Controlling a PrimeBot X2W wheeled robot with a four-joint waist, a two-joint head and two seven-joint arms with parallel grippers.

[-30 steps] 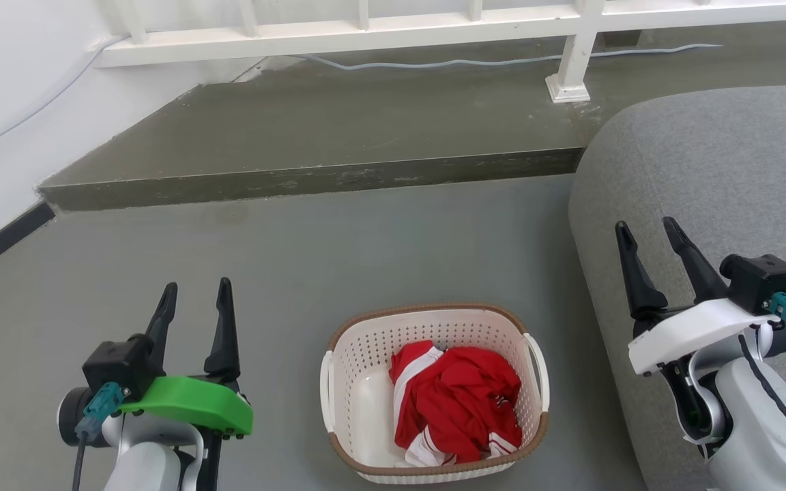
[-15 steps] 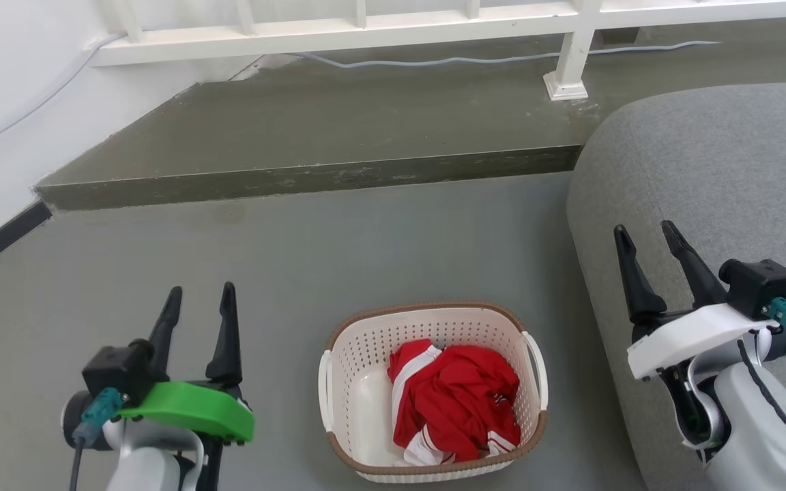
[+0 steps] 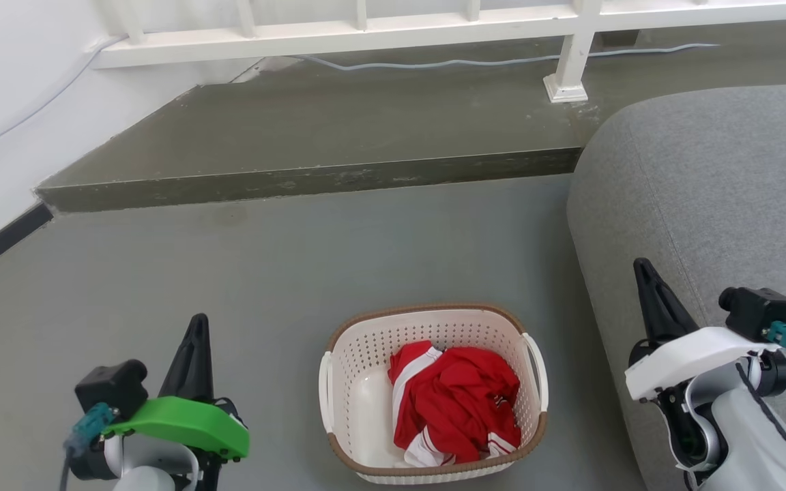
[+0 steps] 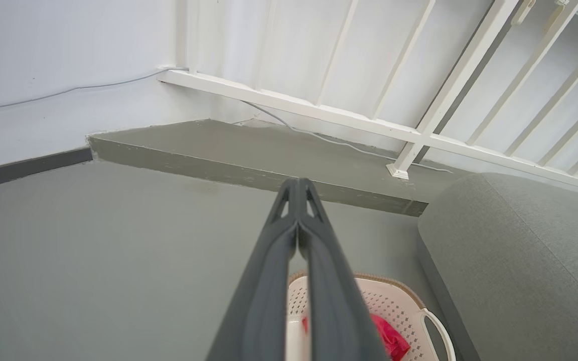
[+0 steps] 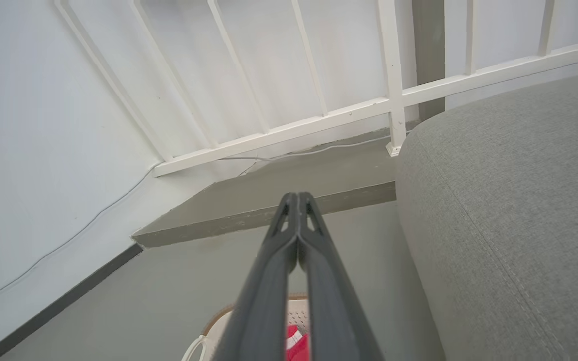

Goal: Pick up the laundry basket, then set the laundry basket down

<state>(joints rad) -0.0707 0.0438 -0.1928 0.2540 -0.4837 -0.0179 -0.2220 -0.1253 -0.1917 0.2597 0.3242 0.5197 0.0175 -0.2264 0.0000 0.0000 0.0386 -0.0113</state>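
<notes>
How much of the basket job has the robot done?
Done: probably gripping, lifting and setting down; the cream-white perforated plastic laundry basket with a brown rim sits on the grey floor, red clothing inside. In hand: nothing; the left gripper and right gripper are shut, apart from it. Left: probably nothing.

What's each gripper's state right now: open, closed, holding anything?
Left gripper: closed, holding nothing.
Right gripper: closed, holding nothing.
</notes>
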